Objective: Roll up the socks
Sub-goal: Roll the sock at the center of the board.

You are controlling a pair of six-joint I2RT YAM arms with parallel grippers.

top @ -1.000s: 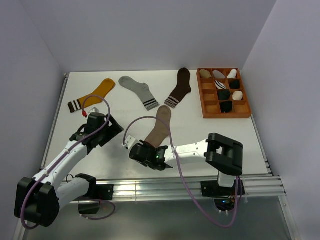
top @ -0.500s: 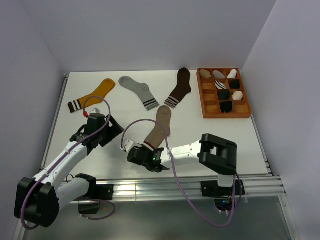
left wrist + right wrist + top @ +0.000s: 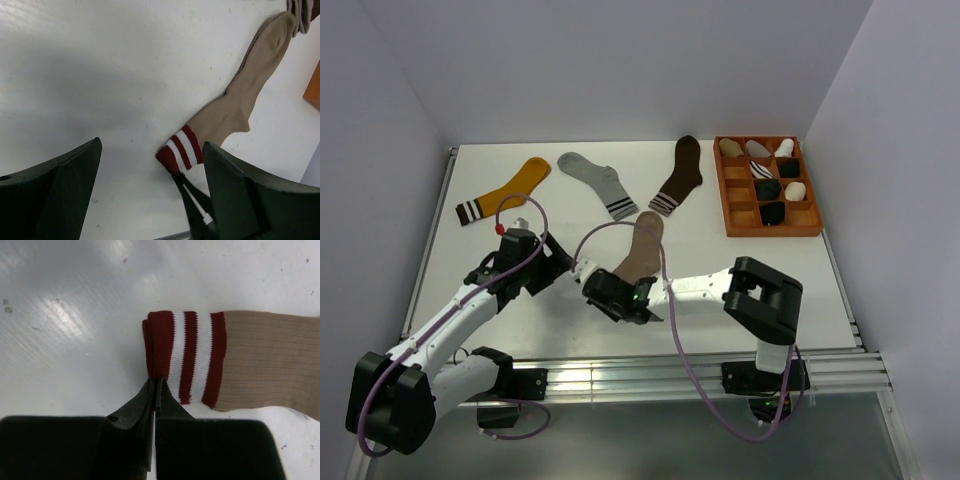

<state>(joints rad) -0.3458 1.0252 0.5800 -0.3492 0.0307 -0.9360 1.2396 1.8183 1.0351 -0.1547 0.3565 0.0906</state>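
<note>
A taupe sock (image 3: 642,250) with a maroon-and-white cuff (image 3: 185,355) lies flat at the table's middle, toe pointing away. My right gripper (image 3: 603,284) is at the cuff end, and its jaws are shut on the cuff's maroon edge (image 3: 156,379). The left wrist view shows the same sock (image 3: 235,110), with the right gripper's dark tips touching the cuff corner (image 3: 181,150). My left gripper (image 3: 552,262) hovers just left of the cuff, open wide (image 3: 150,150), with the cuff in view between its fingers.
A mustard sock (image 3: 510,190), a light grey sock (image 3: 595,180) and a dark brown sock (image 3: 680,175) lie along the back of the table. An orange compartment tray (image 3: 770,230) holding rolled socks stands at the back right.
The right gripper's jaws have closed onto the cuff edge. The left gripper has shifted right, nearer the sock's cuff.
</note>
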